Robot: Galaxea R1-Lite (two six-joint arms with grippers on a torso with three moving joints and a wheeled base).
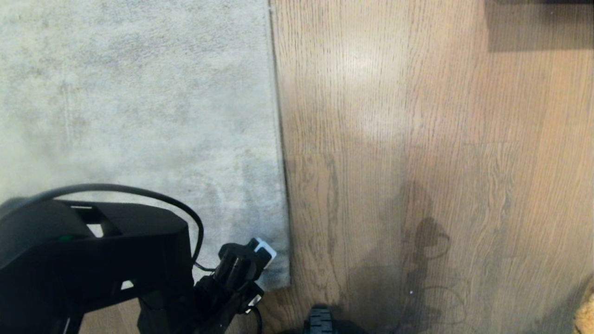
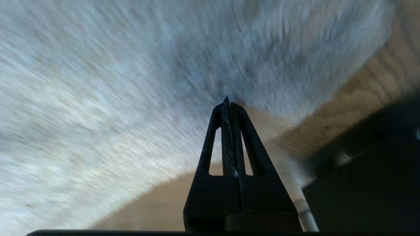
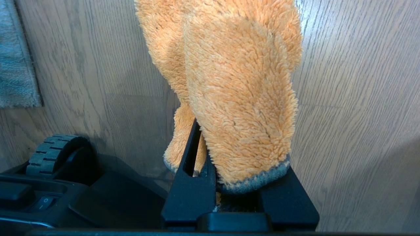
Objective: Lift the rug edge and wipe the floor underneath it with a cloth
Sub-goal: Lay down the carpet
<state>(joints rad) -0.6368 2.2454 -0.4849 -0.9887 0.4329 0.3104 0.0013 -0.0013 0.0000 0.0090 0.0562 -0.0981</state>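
The pale grey rug lies flat on the left, and its edge runs straight away from me beside the brown wood-grain floor. My left arm reaches in from the near left, with its wrist over the rug's near corner. In the left wrist view my left gripper is shut, nothing between its fingers, and its tip points at the rug close to the border with the floor. My right gripper is shut on the fluffy orange cloth, which hangs over the floor and hides one finger.
My base's black wheel and housing sit close by the right gripper; the wheel also shows at the near edge of the head view. A sliver of the cloth peeks in at the near right. A dark object lies at the far right.
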